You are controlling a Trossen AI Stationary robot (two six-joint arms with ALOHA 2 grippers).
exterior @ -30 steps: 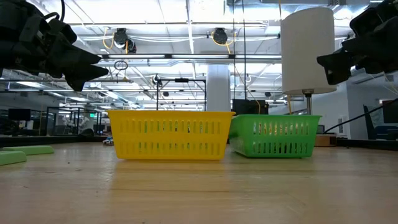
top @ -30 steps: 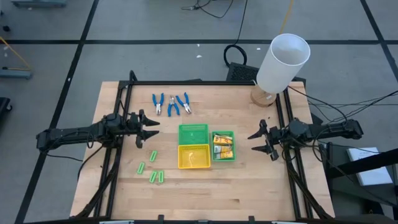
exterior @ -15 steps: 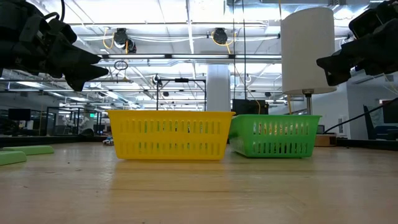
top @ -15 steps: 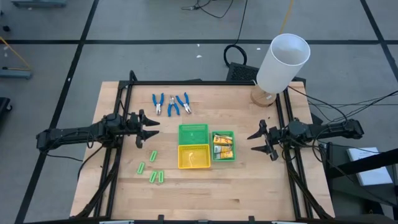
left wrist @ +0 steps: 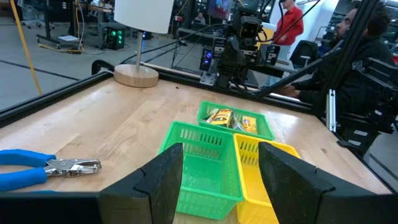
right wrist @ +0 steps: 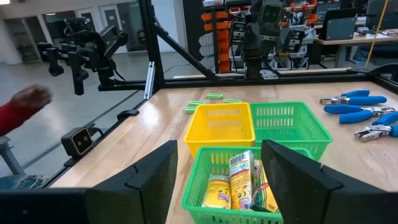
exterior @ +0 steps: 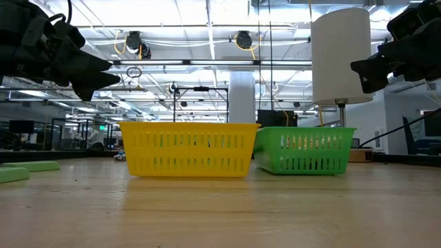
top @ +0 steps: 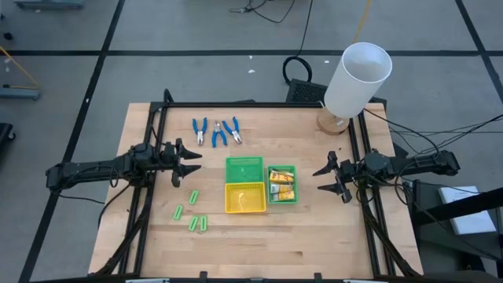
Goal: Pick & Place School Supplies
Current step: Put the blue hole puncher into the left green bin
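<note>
High view: your left gripper (top: 191, 162) hung over the counter (top: 259, 244) left of the trays, fingers spread wide w/ nothing between them — right gripper (top: 325, 179) likewise, on the opposite side. Three blue-handled pliers (top: 215, 131) lay at the counter's far side. Green sticks (top: 192, 215) sat scattered near the yellow tray (top: 244, 207). The yellow-orange packets (top: 280, 185) were in the small green tray (top: 281, 198) — the bigger green tray (top: 244, 160) just beside it.
</note>
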